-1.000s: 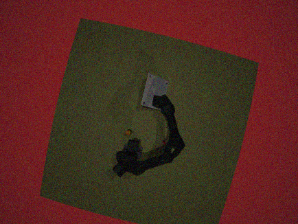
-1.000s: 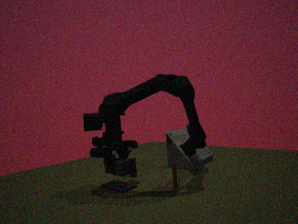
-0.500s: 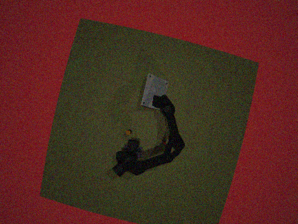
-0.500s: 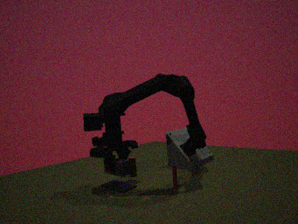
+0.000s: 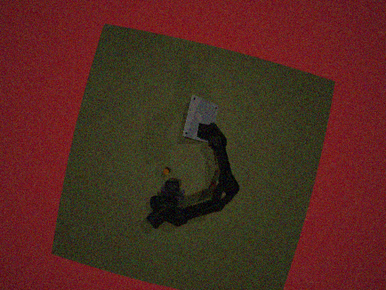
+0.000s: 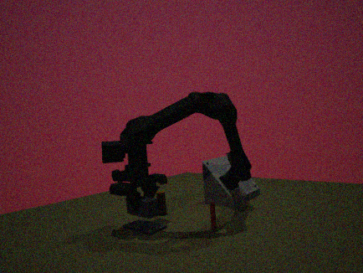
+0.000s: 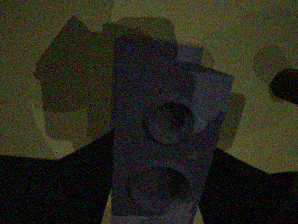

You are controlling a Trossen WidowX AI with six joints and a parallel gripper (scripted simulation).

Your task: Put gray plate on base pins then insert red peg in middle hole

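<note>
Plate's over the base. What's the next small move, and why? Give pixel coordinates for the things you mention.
I'd probably ease the plate (image 6: pixel 144 206) (image 7: pixel 162 154) down slightly, then recheck alignment. The exterior view shows a gap above the base (image 6: pixel 144 227) (image 7: pixel 190 52), so it isn't seated. The wrist view shows the base poking out past the plate's far edge, with the pins hidden, so I can't confirm they line up.
</note>
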